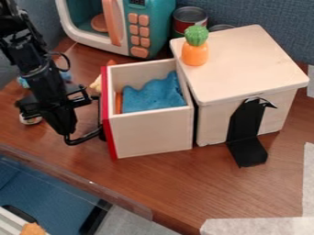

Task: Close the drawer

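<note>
- Drawer at frame centre, pulled well out to the left of the wooden box.
- Claw at left of frame, just beside the red front. Fingers nearly pressed together.
- Best move: push near mid-width of the red front, rightward along the drawer's line. Off-centre load could twist and jam it.
- Go slow near the end; stop at flush, avoid shoving the box.
- Blue cloth inside, bunched; could snag on the box edge if too high.
- Pineapple toy on the box top, near the drawer side; could topple with a jolt.
- Toy microwave behind, top of frame; out of the push line.
</note>
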Tool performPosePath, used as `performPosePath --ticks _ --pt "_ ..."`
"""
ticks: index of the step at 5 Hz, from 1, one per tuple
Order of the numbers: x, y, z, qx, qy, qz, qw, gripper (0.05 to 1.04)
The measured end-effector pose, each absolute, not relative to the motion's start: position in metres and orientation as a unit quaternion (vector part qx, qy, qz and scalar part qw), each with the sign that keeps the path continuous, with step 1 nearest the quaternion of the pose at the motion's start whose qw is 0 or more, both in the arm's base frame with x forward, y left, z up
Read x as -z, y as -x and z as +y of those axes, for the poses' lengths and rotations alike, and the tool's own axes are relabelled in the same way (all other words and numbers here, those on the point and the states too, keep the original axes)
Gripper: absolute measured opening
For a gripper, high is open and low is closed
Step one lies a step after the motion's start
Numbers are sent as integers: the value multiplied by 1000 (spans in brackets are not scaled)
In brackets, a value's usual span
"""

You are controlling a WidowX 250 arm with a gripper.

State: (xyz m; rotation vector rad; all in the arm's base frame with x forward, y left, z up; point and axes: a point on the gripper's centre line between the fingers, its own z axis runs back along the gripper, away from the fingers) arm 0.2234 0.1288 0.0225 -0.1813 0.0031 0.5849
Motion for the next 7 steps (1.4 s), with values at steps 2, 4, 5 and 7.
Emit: performPosePath --ticks 2,4,5,7 --pt "-22 -230 129 -340 86 -10 937 96" --pt "-22 -243 114 -347 95 -16 933 96" --pt "-22 -245 96 -337 99 -14 936 96" --pt "-25 -258 51 -279 111 -20 954 96"
